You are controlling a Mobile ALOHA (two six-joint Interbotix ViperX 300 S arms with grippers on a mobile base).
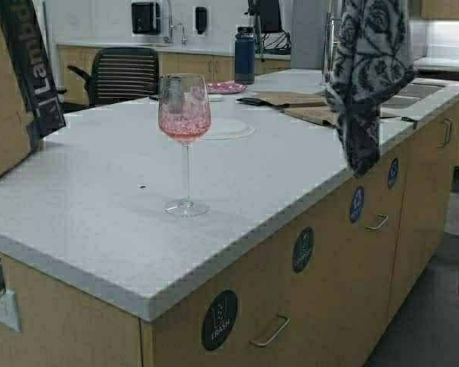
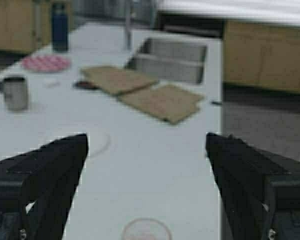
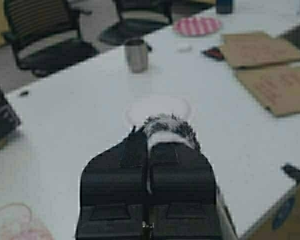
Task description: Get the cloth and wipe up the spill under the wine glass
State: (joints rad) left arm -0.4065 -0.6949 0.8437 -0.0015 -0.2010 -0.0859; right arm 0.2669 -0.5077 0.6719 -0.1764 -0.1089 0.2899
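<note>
The light is soft and a bit dim, and it looks cool and grey. It comes from above, so the white bench (image 1: 99, 191) looks pale and even, with no strong glare. The wine glass (image 1: 184, 138) throws only a faint shadow on the bench beside its foot. Behind the glass, the far wall is brighter. In the left wrist view everything is blurry, and the glass rim (image 2: 146, 230) is a fuzzy ring. The dark fingers (image 2: 50, 170) close to the camera are soft lumps. In the right wrist view the far chairs are smeared, and the cloth (image 3: 165, 131) tuft looks woolly and unclear.
</note>
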